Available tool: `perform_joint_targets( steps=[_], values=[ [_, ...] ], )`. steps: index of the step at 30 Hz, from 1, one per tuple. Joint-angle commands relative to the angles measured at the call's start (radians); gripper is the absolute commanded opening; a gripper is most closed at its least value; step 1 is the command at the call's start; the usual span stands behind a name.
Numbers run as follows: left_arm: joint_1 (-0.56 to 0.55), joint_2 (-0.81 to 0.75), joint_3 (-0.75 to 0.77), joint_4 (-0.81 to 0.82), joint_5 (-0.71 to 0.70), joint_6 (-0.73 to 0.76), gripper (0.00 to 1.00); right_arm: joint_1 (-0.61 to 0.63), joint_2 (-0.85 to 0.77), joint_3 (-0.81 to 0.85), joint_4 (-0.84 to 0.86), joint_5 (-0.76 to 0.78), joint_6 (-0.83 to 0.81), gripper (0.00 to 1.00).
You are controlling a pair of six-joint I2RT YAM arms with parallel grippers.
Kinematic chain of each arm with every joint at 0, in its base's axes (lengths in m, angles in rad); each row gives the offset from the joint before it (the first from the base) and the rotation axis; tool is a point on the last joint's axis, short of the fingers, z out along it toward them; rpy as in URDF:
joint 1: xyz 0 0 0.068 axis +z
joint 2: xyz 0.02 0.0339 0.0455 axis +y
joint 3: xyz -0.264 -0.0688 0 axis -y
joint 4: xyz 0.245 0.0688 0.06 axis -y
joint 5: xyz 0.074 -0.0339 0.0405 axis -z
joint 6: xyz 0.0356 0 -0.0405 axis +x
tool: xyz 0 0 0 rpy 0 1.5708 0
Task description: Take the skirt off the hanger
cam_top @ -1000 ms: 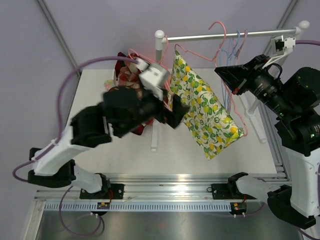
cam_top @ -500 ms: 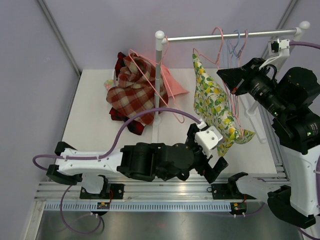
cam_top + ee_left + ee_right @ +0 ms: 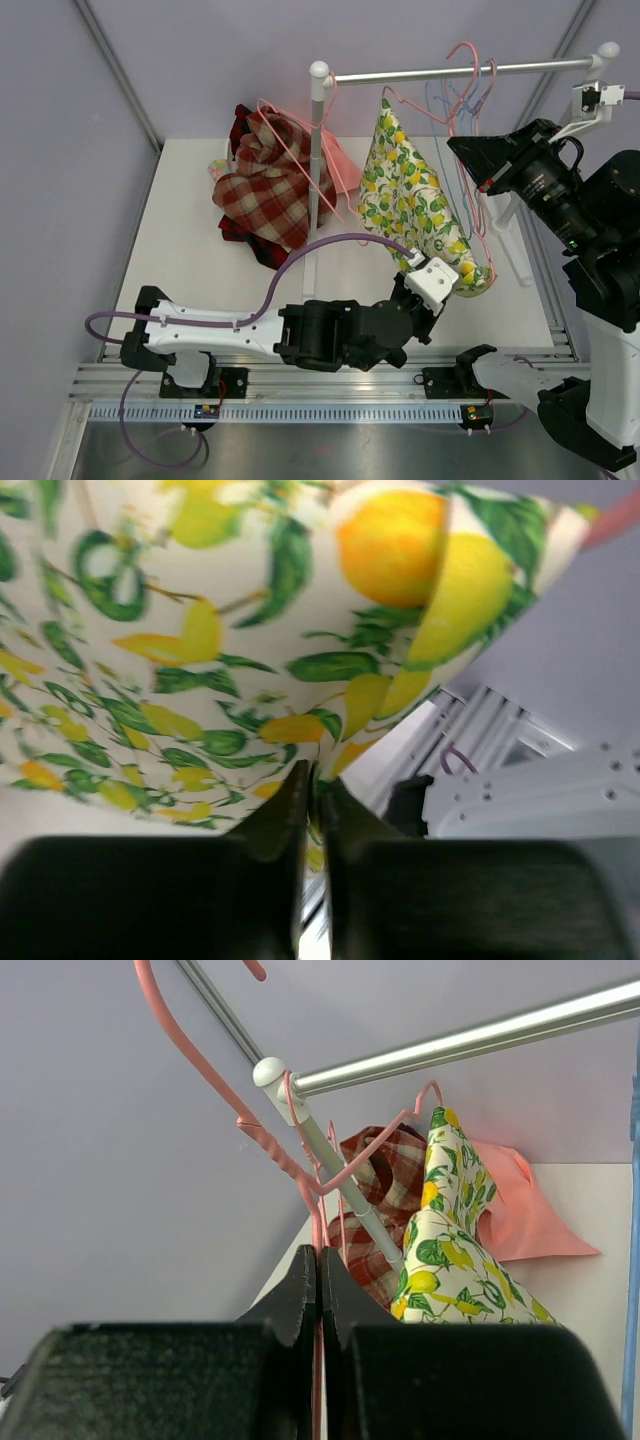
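Lemon-print skirt (image 3: pixel 415 215) drapes from a thin pink wire hanger (image 3: pixel 316 1228) held off the metal rail (image 3: pixel 400 75); left hand (image 3: pixel 312 800) pinches its hem, right hand (image 3: pixel 319 1280) clamps the wire; crumpled plaid garment (image 3: pixel 265 190) heaped on tabletop (image 3: pixel 190 230) beside

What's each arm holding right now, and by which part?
The left fingers pinch the lemon-print skirt at its lower edge. The right fingers are closed on the pink hanger, on its wire frame.

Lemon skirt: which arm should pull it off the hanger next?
Left. The left gripper is pinched on the lower edge of the lemon skirt, ready to draw it down. The right gripper is shut on the pink hanger, steadying it.
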Motion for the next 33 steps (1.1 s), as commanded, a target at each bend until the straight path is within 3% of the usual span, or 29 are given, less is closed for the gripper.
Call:
perform_joint_targets(
  steps=[1, 5, 10, 17, 20, 21, 24, 28, 29, 33],
  values=[
    [-0.001, -0.027, -0.025, 0.125, -0.151, 0.022, 0.0, 0.006, -0.036, 0.048, 0.096, -0.004, 0.03, 0.0],
    [-0.002, -0.091, -0.099, 0.142, -0.159, -0.007, 0.0, 0.005, -0.046, 0.048, 0.086, 0.018, 0.015, 0.0],
    [-0.07, -0.198, -0.301, 0.131, -0.213, -0.093, 0.0, 0.006, -0.046, 0.058, 0.08, 0.035, -0.005, 0.0],
    [-0.246, -0.261, -0.603, -0.058, -0.277, -0.571, 0.0, 0.005, -0.007, 0.126, 0.05, 0.056, -0.042, 0.0],
    [-0.35, -0.216, -0.578, -0.192, -0.337, -0.744, 0.0, 0.005, -0.01, 0.118, 0.053, 0.061, -0.038, 0.0],
    [-0.39, -0.196, -0.546, -0.307, -0.358, -0.794, 0.0, 0.006, -0.011, 0.114, 0.052, 0.061, -0.036, 0.0],
    [-0.415, -0.143, -0.42, -0.519, -0.418, -0.941, 0.0, 0.005, -0.019, 0.083, 0.06, 0.064, -0.024, 0.0],
    [-0.406, -0.198, -0.357, -0.509, -0.486, -0.818, 0.0, 0.005, -0.036, 0.049, 0.054, 0.071, -0.011, 0.0],
    [-0.379, -0.221, -0.357, -0.471, -0.483, -0.718, 0.0, 0.005, -0.04, 0.043, 0.049, 0.075, -0.011, 0.0],
    [-0.237, -0.353, -0.364, -0.467, -0.442, -0.56, 0.0, 0.006, -0.049, 0.019, 0.035, 0.09, -0.007, 0.0]
  ],
)
